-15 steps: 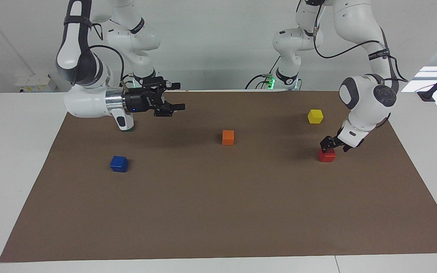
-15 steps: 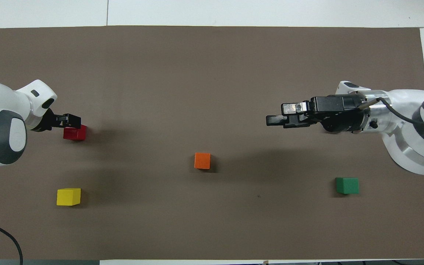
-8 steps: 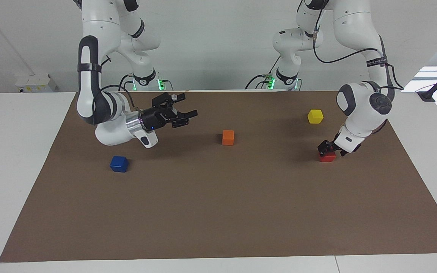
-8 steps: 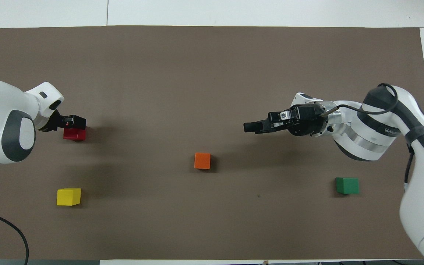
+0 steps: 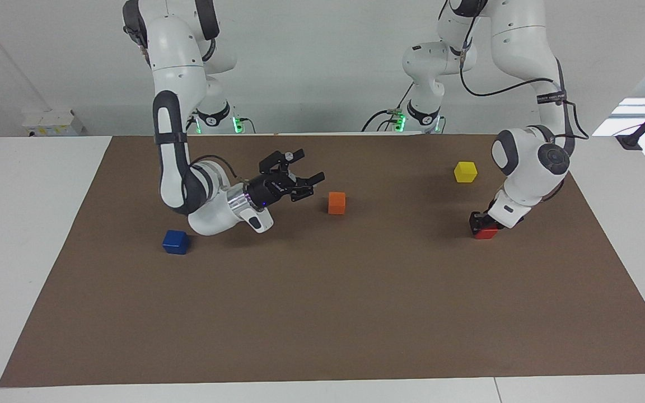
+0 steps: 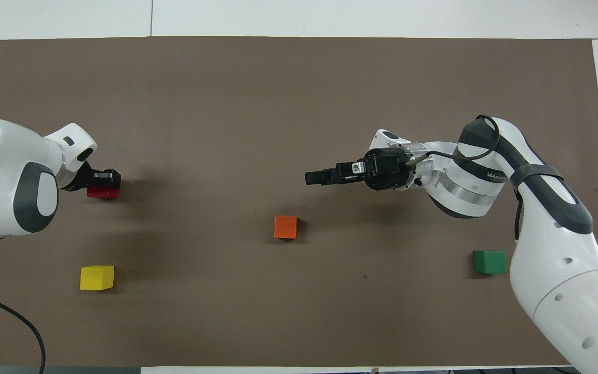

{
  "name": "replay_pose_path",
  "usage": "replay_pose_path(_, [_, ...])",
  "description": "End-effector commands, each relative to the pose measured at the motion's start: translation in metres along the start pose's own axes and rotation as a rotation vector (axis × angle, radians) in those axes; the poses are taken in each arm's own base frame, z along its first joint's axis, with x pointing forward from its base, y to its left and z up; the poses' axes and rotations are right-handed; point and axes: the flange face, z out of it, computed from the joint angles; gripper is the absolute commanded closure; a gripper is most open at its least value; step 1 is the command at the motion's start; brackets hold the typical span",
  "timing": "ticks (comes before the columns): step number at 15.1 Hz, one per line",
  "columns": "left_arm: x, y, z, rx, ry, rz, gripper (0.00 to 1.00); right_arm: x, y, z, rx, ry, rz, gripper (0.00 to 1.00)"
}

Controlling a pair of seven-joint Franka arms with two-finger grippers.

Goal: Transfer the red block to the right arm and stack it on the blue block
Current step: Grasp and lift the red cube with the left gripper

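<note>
Left gripper [image 5: 480, 221]: closing on red block [image 5: 486, 233], block resting on brown mat [image 5: 322, 313] at left arm's end. Right gripper [image 5: 307, 168]: fingers spread, raised beside orange block [image 5: 336, 202]. Blue block [image 5: 176, 242]: right arm's end.

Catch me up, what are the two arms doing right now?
The left gripper is down on the red block at its end of the mat and is closing on it; the block is not yet lifted. The right gripper is open, reaching out high over the mat beside the orange block. The blue block sits untouched near the right arm.
</note>
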Motion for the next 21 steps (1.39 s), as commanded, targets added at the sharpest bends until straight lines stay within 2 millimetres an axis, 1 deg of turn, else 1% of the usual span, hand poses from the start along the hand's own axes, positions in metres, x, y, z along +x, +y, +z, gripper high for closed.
replay_pose_path(1, [-0.001,-0.002,-0.010,0.001,-0.031,-0.020,1.00,0.012,0.013,0.010,0.033,0.004,-0.027,0.00])
replay_pose_path(3, [0.006,-0.003,-0.044,-0.021,-0.099,-0.100,1.00,0.012,0.013,0.011,0.033,0.006,-0.032,0.00])
replay_pose_path(5, [0.012,0.008,-0.085,-0.063,-0.161,-0.197,1.00,0.013,0.013,0.010,0.033,0.008,-0.033,0.00])
replay_pose_path(7, [0.009,0.022,-0.127,-0.121,-0.199,-0.337,1.00,0.012,0.014,0.011,0.032,0.007,-0.032,0.00])
replay_pose_path(9, [-0.002,0.041,-0.164,-0.185,-0.230,-0.501,1.00,0.013,0.014,0.010,0.023,0.016,-0.034,0.00])
replay_pose_path(11, [-0.023,0.062,-0.210,-0.300,-0.268,-0.663,1.00,0.015,0.014,0.011,0.028,0.022,-0.037,0.00])
replay_pose_path(12, [-0.032,0.075,-0.230,-0.346,-0.283,-0.742,1.00,0.014,0.015,0.013,0.028,0.023,-0.037,0.00])
replay_pose_path(13, [-0.039,0.090,-0.243,-0.369,-0.299,-0.823,1.00,0.013,0.018,0.016,0.025,0.020,-0.033,0.00])
replay_pose_path(15, [-0.046,0.122,-0.258,-0.388,-0.357,-1.001,1.00,0.013,0.019,0.018,0.023,0.020,-0.033,0.00])
replay_pose_path(16, [-0.048,0.140,-0.263,-0.410,-0.402,-1.103,1.00,0.014,0.018,0.017,0.026,0.027,-0.037,0.00])
replay_pose_path(17, [-0.047,0.153,-0.267,-0.440,-0.450,-1.211,1.00,0.014,0.018,0.019,0.031,0.029,-0.047,0.00])
replay_pose_path(18, [-0.044,0.162,-0.270,-0.472,-0.480,-1.301,1.00,0.013,0.021,0.024,0.035,0.028,-0.046,0.00])
replay_pose_path(19, [-0.043,0.168,-0.273,-0.498,-0.497,-1.351,1.00,0.013,0.023,0.027,0.038,0.035,-0.046,0.00])
replay_pose_path(21, [-0.040,0.172,-0.277,-0.576,-0.531,-1.401,1.00,0.012,0.025,0.031,0.038,0.036,-0.047,0.00])
